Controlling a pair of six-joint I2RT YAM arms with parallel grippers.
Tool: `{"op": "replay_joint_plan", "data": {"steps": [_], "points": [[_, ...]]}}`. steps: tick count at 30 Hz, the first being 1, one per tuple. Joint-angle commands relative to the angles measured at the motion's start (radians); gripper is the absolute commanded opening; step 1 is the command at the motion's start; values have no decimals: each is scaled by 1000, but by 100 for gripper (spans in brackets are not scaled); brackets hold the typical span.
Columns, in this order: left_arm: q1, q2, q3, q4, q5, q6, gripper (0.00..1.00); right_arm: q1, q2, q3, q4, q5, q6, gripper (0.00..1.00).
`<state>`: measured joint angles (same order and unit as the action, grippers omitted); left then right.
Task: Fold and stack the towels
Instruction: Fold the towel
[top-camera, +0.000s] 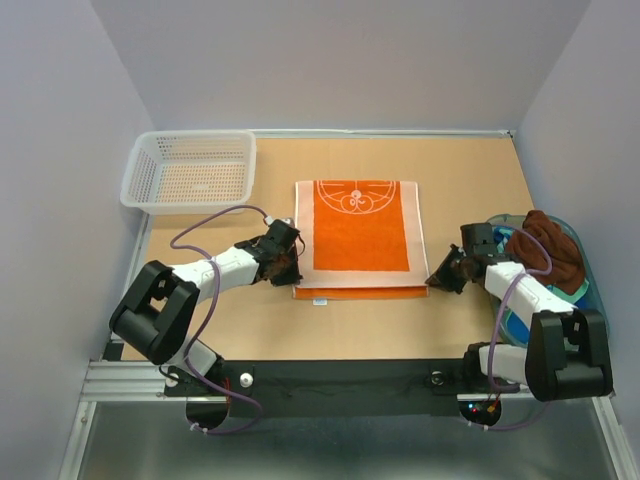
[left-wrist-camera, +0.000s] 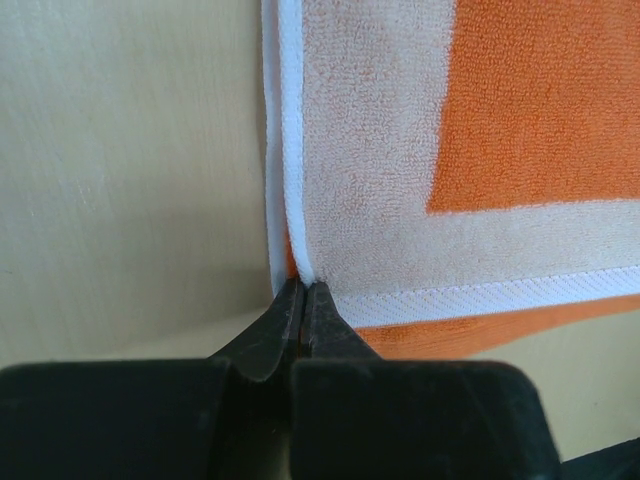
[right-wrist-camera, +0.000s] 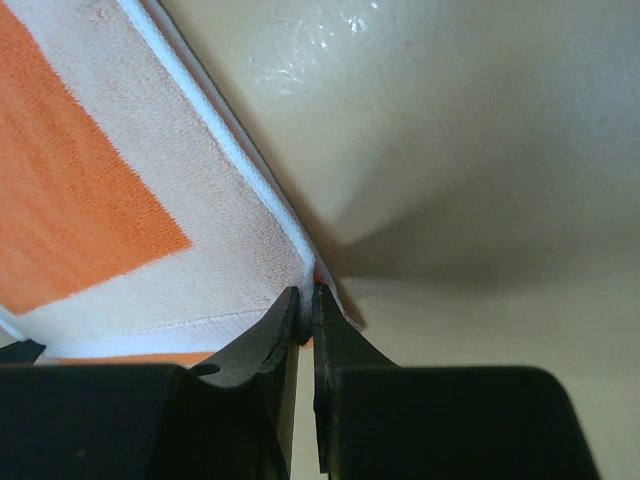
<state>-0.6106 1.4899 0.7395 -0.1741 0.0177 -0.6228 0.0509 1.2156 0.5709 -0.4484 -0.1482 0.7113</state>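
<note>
The orange towel with a white circle pattern and pale border lies folded in the middle of the table. My left gripper is shut on its near left corner. My right gripper is shut on its near right corner. Both corners are pinched between the fingertips at table level. A dark brown towel sits heaped in the blue-green tub at the right. Blue and teal cloths show beside it.
A white mesh basket stands at the back left of the table. The tub lies close beside my right arm. Grey walls enclose the table on three sides.
</note>
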Motion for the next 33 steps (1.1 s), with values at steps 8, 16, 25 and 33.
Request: {"op": "replay_joint_plan", "data": {"steps": [8,16,25,33], "points": [[5,-26,4,-79,-97,15,0,-19,-1,-20,34,72,-15,1],[6,-98,164,-232,-171,32,0,-19,-109,101,-44,87,-18,1],[-9,-229,155,-304,-145,8,0,-19,-251,149,-205,62,-19,1],[-38,-235,20,-229,-102,-20,0,-19,-278,12,-207,38,-7,1]]}}
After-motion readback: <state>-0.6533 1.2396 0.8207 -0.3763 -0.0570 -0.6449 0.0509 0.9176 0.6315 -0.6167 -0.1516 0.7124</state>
